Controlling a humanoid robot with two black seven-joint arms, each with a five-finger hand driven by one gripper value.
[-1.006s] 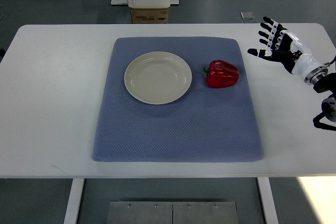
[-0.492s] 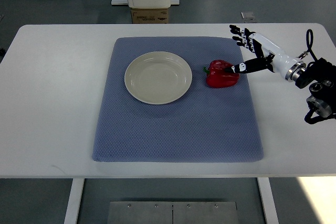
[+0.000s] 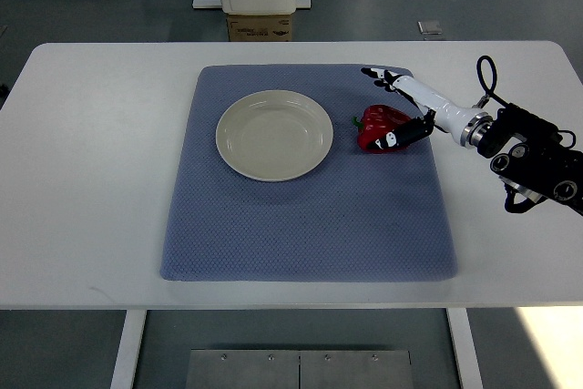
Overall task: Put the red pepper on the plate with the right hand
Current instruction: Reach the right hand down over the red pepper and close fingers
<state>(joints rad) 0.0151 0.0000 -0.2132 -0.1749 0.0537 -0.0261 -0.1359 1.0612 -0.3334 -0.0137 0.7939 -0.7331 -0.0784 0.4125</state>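
I saw the plate empty on the mat; my right hand had its fingers spread around the pepper, not yet closed.

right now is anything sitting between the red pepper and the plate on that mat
Nothing visible does. The red bell pepper lies on the blue woven mat just right of the round cream plate, with only a bare strip of mat between them. The right hand is already around the pepper.
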